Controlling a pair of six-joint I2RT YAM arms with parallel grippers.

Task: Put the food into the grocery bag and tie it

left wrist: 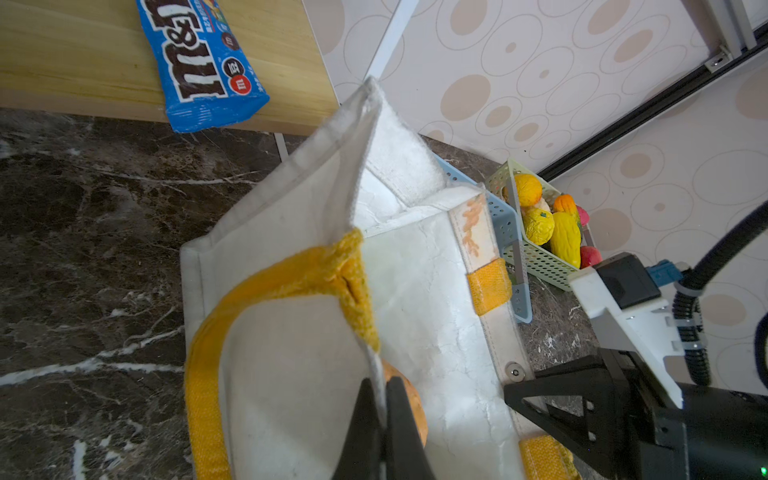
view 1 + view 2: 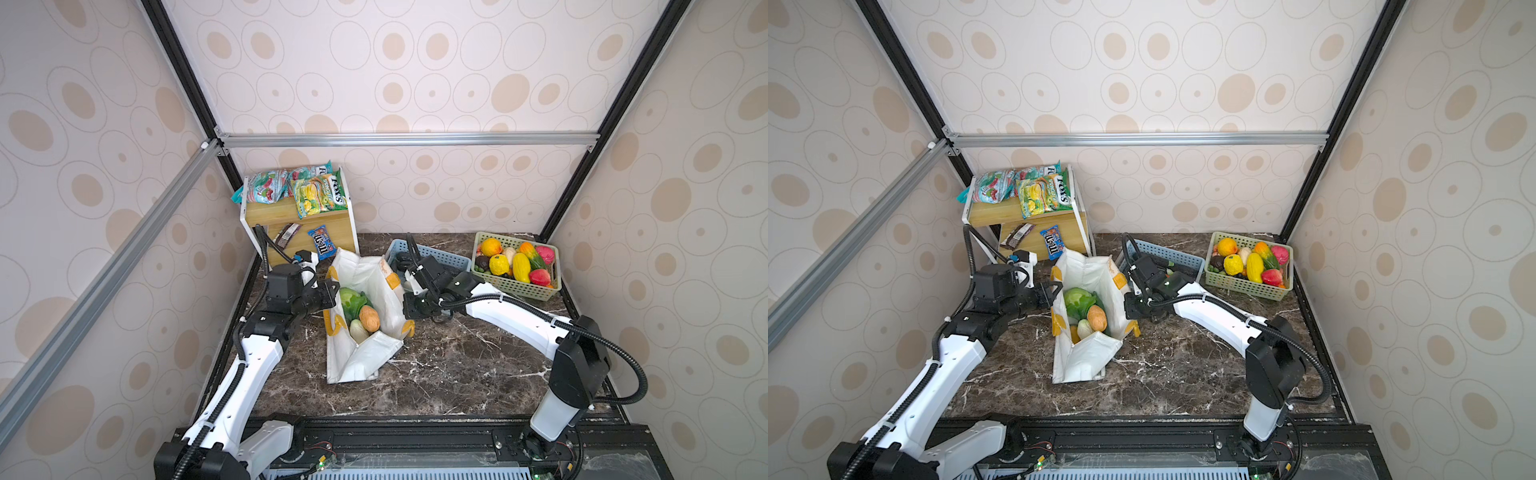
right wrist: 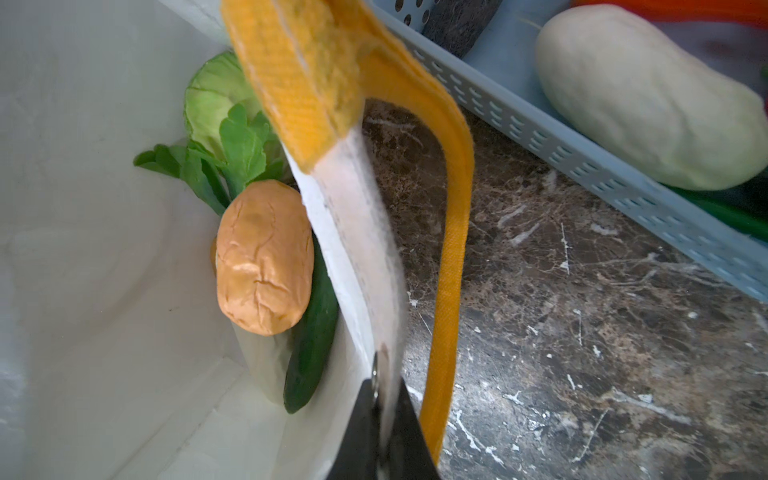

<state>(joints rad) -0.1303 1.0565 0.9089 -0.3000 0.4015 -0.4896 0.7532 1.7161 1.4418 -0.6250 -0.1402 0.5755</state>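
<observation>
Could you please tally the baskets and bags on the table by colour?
blue basket: 1
green basket: 1
white grocery bag: 1
Total: 3

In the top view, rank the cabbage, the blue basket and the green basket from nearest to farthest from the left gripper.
From the left gripper, in a top view:
1. Cabbage: right beside it, inside the grocery bag.
2. Blue basket: past the bag's far side, toward the back.
3. Green basket: farthest, at the right near the back corner.
</observation>
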